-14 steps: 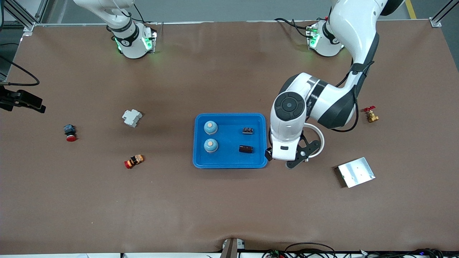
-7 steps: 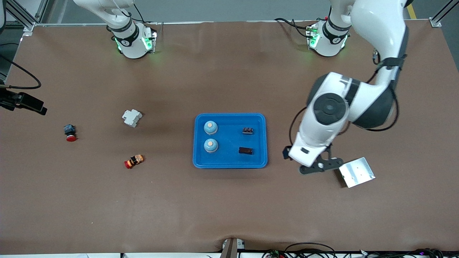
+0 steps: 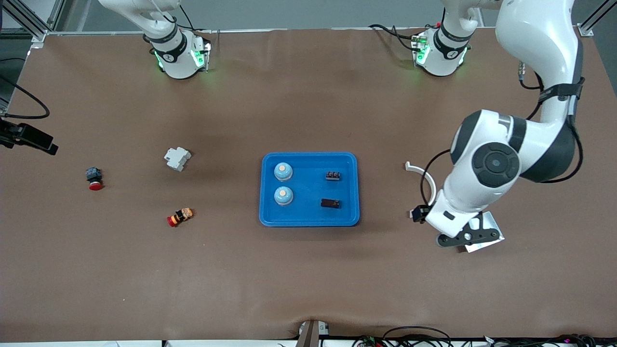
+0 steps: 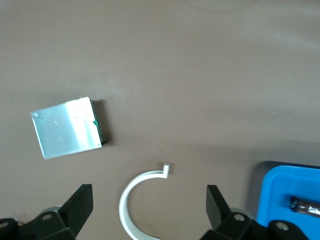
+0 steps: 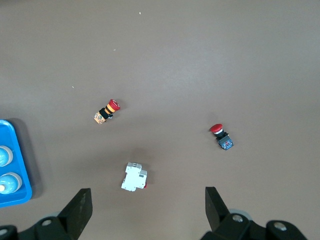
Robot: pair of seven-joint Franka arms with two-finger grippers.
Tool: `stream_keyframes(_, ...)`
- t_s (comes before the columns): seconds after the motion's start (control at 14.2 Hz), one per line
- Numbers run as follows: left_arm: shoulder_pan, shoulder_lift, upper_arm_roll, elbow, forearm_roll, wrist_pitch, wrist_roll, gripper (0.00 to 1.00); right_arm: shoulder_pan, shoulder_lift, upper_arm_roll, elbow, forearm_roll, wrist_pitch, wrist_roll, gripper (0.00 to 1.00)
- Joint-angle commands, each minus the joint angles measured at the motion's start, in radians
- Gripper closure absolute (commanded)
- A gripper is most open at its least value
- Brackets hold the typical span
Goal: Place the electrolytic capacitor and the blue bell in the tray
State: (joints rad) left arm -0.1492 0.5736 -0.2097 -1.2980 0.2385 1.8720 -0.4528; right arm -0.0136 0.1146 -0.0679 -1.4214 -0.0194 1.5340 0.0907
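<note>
While the left arm reached out from its base, the front view showed the left gripper (image 3: 465, 237) over the silver metal plate (image 3: 488, 232), toward the left arm's end of the table. A white C-shaped ring (image 3: 426, 180) lay beside that arm's wrist, between the gripper and the blue tray (image 3: 309, 219). Well apart from the jaws, the tray held two blue bells (image 3: 283, 170) (image 3: 283, 195), a dark electrolytic capacitor (image 3: 330, 203) and a small black terminal block (image 3: 332, 176). The right arm waited near its base, its gripper at the left edge of this view.

Left wrist view: the left gripper (image 4: 150, 212) had its jaws released and wide apart, nothing between them. The C-shaped ring (image 4: 131, 200) lay on the table under the gap. The metal plate (image 4: 66, 127) lay off toward one finger (image 4: 80, 202); the tray corner (image 4: 280, 192), with the capacitor end (image 4: 304, 205) in it, lay past the second finger.

Right wrist view: the right gripper (image 5: 147, 212) also had its jaws released and empty. A white circuit breaker (image 5: 134, 177) lay below the gap. A red-and-yellow push button (image 5: 106, 111) and a red push button on a blue-black body (image 5: 222, 137) lay well apart from the jaws. The tray edge (image 5: 17, 192) showed past one finger (image 5: 80, 205), carrying the two bells (image 5: 5, 155).
</note>
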Motion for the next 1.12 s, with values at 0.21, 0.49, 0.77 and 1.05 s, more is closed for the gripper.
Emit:
stream_keyframes(0.21,0.079,-0.06,-0.01,-0.026,-0.015,0.021,0.101,0.0,-0.009,0.007,0.0,0.024,0.022,-0.017,0.011,0.0)
stream_keyframes(0.49,0.131,-0.139,-0.013,-0.038,-0.024,-0.011,0.181,0.0,-0.013,0.007,0.0,0.024,0.041,-0.015,0.017,0.0)
stream_keyframes(0.77,0.155,-0.239,-0.01,-0.056,-0.094,-0.115,0.298,0.0,-0.012,0.007,-0.001,0.022,0.039,-0.023,0.018,0.0)
stream_keyframes(1.05,0.148,-0.371,0.001,-0.165,-0.123,-0.134,0.336,0.0,-0.022,0.005,-0.001,0.021,0.039,-0.031,0.017,0.0)
